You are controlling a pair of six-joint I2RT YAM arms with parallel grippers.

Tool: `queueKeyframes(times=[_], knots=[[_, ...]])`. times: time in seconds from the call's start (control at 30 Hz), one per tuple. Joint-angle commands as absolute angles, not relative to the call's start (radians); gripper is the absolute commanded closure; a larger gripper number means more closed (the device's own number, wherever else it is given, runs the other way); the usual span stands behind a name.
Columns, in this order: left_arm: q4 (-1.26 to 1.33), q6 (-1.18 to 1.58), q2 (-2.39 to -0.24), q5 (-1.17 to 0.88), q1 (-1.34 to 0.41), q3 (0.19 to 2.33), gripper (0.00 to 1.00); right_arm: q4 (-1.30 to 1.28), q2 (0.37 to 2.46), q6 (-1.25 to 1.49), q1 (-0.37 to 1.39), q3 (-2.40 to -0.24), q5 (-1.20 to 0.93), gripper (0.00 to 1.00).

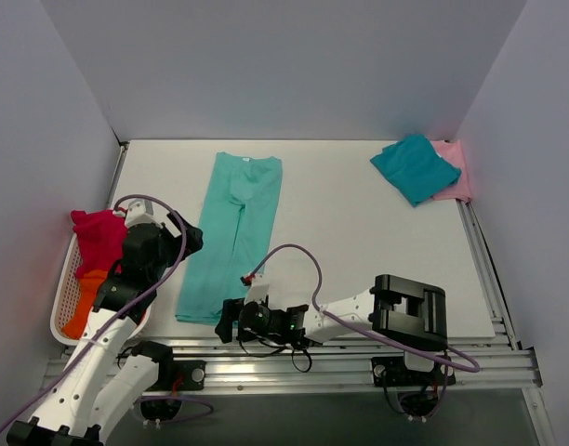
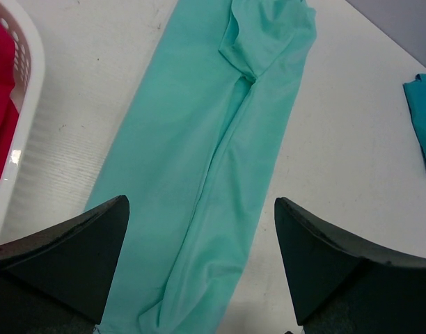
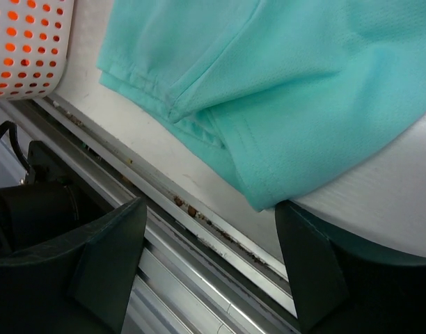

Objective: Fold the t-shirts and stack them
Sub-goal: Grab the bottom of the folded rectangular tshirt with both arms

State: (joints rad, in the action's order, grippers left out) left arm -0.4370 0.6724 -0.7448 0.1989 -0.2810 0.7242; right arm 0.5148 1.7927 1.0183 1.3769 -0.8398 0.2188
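Note:
A pair of light mint-green pants lies flat, legs side by side, on the white table (image 1: 359, 251). My left gripper (image 1: 190, 237) hovers open beside its left edge, and in the left wrist view the pants run between the spread fingers (image 2: 81, 257). My right gripper (image 1: 225, 321) is open at the pants' near hem. The hem corner (image 3: 269, 188) ends just above one fingertip (image 3: 296, 229), with nothing between the jaws. A folded teal t-shirt (image 1: 413, 167) rests on a pink one (image 1: 456, 172) at the far right. Magenta-red (image 1: 99, 237) and orange (image 1: 85, 302) t-shirts sit in the basket.
The white mesh basket (image 1: 63, 321) stands at the table's left edge, close to my left arm. A metal rail (image 3: 199, 236) runs along the near table edge under my right gripper. Grey walls enclose the table on three sides.

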Motion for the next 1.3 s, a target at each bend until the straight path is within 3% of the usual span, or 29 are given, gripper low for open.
queueKeyframes(times=[0.0, 0.1, 0.2, 0.27, 0.47, 0.67, 0.97, 1.27], knots=[[-0.413, 0.673, -0.750, 0.189, -0.285, 0.719, 0.05, 0.449, 1.798, 1.037, 1.342, -0.812, 0.238, 0.30], [-0.391, 0.678, -0.764, 0.178, -0.285, 0.700, 0.05, 0.459, 1.769, 1.051, 1.295, -0.752, 0.244, 0.39], [-0.384, 0.680, -0.778, 0.178, -0.285, 0.696, 0.05, 0.524, 1.763, 1.054, 1.235, -0.684, 0.221, 0.55], [-0.380, 0.678, -0.779, 0.175, -0.285, 0.698, 0.05, 0.554, 1.776, 1.045, 1.197, -0.657, 0.203, 0.59], [-0.371, 0.669, -0.795, 0.186, -0.287, 0.703, 0.05, 0.604, 1.874, 1.023, 1.161, -0.683, 0.146, 0.74], [-0.364, 0.676, -0.818, 0.183, -0.294, 0.678, 0.04, 0.592, 1.893, 1.003, 1.146, -0.701, 0.130, 1.00], [-0.509, 0.706, -0.830, 0.175, -0.370, 0.667, 0.02, 0.468, 1.654, 0.951, 0.976, -0.542, 0.202, 1.00], [-0.623, 0.863, -0.799, 0.226, -0.652, 0.583, 0.03, 0.442, 1.612, 0.937, 0.971, -0.523, 0.245, 1.00]])
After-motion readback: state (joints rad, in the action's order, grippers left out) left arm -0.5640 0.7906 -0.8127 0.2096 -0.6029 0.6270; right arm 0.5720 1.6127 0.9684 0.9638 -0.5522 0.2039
